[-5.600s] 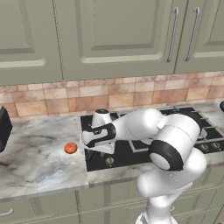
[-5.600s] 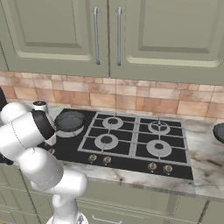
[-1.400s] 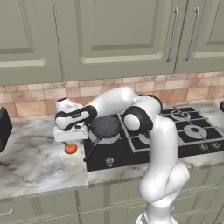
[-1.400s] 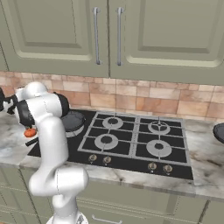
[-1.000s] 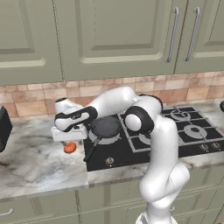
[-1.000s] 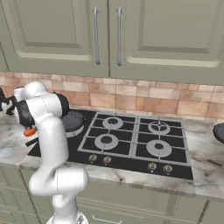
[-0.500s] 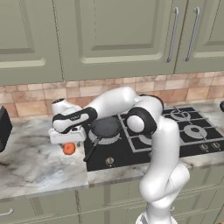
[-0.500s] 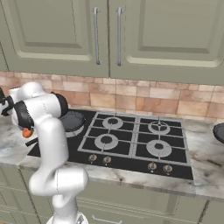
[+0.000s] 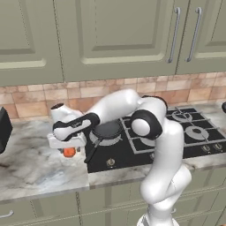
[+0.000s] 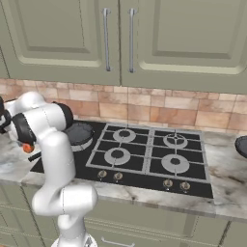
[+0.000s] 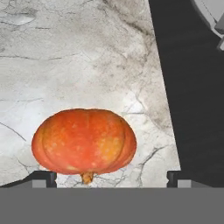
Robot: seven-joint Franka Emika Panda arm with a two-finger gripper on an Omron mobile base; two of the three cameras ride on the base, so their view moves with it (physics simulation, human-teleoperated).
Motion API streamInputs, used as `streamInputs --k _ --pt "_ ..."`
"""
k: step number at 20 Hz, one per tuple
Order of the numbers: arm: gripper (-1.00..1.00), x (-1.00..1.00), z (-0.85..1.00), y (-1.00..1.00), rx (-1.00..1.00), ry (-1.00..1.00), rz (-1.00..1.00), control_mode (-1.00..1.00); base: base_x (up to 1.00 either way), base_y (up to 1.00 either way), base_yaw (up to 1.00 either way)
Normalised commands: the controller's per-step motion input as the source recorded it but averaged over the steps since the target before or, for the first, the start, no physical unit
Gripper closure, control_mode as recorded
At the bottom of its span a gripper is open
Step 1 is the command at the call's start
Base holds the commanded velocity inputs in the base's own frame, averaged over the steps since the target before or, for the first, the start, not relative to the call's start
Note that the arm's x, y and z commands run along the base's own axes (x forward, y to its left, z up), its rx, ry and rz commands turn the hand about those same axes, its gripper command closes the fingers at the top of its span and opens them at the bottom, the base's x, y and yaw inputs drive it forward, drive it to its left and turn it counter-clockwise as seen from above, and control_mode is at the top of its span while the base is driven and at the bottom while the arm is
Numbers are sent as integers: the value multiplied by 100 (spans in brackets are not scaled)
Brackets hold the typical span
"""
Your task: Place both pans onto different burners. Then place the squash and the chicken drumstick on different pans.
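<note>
1. I see the gripper [image 9: 67,143] low over the marble table [image 9: 31,167], just left of the black cooktop [image 9: 145,141], with the arm stretched out leftward from the base.
2. The squash [image 9: 69,152], a small orange-red lump, lies on the table beneath the gripper, close to the cooktop's left edge. In the left base view it peeks out below the white hand.
3. In the hand view the squash [image 11: 84,141] sits ahead of the two dark fingertips [image 11: 43,178] and off to the left; they rise at the bottom of the picture. The jaws stand at their widest, the squash's left side reaching past the left tip; I see no contact and nothing is held.
4. The squash rests on bare marble, stem end towards the camera, with the cooktop's dark glass just to its right in that view.
5. One pan [image 9: 106,131] sits on the left rear burner [image 9: 96,139], its long handle pointing forward and left towards the table edge. In the right base view the same pan [image 10: 79,132] shows just beside the arm's elbow.
6. In the right base view a sliver of the squash [image 10: 27,148] shows behind the arm; the hand itself is largely hidden there.
7. A dark round object [image 10: 242,144] lies at the far right of the table, well apart from the gripper; I cannot tell what it is.
</note>
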Motion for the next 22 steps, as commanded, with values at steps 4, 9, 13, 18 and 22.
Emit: streamInputs --k 4,9,13,18,22 --pt "-100 0 -4 -15 0 -28 9 -100 0 0 0" --pt "-100 0 -8 -8 0 -25 8 -100 0 0 0" --pt "-100 0 -6 -11 2 -8 3 -100 0 0 0" --pt "-100 12 0 -25 6 0 0 -100 0 0 0" --pt "-100 28 2 -7 3 0 0 -100 0 0 0"
